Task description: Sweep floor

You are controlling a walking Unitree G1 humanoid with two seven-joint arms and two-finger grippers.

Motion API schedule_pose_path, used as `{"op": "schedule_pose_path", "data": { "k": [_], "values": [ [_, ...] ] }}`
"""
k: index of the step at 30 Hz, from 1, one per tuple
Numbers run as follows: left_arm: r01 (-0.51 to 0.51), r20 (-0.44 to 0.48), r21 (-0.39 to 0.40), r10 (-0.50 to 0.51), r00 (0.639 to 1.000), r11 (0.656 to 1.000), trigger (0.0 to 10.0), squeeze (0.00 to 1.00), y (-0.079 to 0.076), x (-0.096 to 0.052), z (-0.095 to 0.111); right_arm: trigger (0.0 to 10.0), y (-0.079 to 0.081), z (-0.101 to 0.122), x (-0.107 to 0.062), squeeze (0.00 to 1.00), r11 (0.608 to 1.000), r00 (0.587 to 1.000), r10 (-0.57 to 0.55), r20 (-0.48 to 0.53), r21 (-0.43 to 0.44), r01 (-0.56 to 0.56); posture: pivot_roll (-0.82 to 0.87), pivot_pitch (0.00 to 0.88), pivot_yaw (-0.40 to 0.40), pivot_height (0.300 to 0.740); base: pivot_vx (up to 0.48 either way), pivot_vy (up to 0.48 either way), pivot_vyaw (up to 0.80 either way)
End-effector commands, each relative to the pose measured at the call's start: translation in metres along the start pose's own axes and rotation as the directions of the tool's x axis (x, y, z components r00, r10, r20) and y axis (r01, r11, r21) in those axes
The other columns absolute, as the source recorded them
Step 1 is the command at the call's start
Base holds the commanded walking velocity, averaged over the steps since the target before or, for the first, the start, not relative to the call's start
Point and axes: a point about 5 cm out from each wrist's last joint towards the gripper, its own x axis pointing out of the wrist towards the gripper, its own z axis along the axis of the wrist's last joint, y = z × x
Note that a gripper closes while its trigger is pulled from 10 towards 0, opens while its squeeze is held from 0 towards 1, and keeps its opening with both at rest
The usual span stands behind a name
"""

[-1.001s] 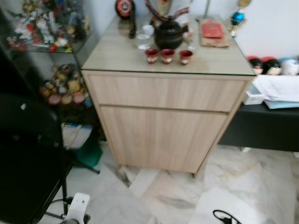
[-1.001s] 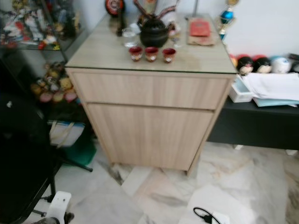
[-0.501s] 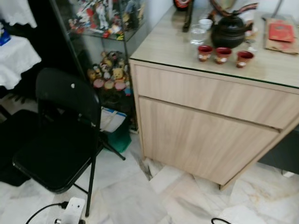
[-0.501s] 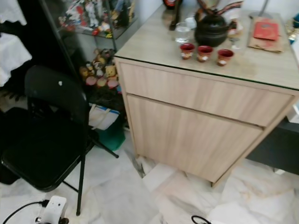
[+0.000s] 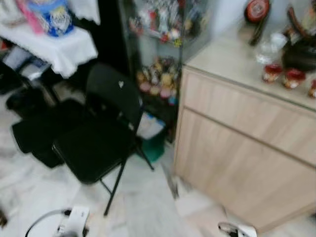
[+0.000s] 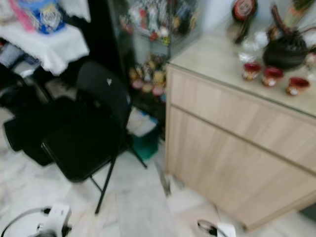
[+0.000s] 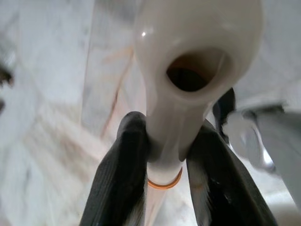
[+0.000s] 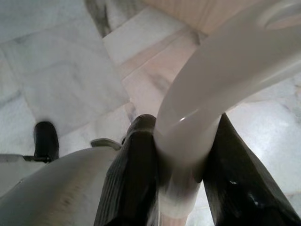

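White handles [image 7: 188, 70] sit clamped in my left tool [image 7: 164, 155] and right tool [image 8: 181, 160], both running down toward marble floor [image 5: 143, 207] beside the cabinet [image 5: 247, 148]

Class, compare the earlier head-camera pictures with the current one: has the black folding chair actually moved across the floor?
No. The black folding chair keeps its place beside the wooden cabinet and glass shelf of figurines; the whole picture shifted, so the camera turned left.

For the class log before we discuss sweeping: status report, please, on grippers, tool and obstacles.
Left gripper shut on white handle. Right gripper shut on second white handle. Black folding chair and wooden cabinet ahead on marble floor.
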Motion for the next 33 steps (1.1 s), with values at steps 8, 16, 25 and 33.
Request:
{"op": "schedule_pose_path", "data": {
  "k": [8,16,25,33],
  "values": [
    [-0.005,-0.063,-0.044,0.002,0.998,0.999,10.0,0.0,0.0,-0.002,-0.016,10.0,0.0,-0.006,-0.002,0.0,1.0,1.0,0.004,-0.018,-0.015,-0.004,-0.02,0.085,-0.006,0.74,0.0,0.0,0.8],
    [-0.004,-0.066,-0.042,0.001,0.998,0.999,10.0,0.0,0.001,-0.003,-0.017,10.0,0.002,-0.01,-0.002,0.0,1.0,1.0,0.007,-0.029,-0.012,-0.007,-0.02,0.098,-0.002,0.74,0.0,0.0,0.8],
    [-0.013,-0.072,-0.054,0.009,0.997,0.998,10.0,0.0,0.004,-0.004,-0.019,10.0,0.008,-0.008,-0.001,0.0,0.998,0.999,0.027,-0.022,0.057,-0.026,-0.01,0.114,0.009,0.74,0.0,0.0,0.39],
    [-0.017,-0.084,-0.054,0.012,0.996,0.998,10.0,0.0,0.005,-0.004,-0.021,10.0,0.011,-0.008,-0.001,0.0,0.997,0.999,0.039,-0.015,0.062,-0.038,-0.01,0.112,0.013,0.74,0.0,0.369,0.0]
  ]
}}
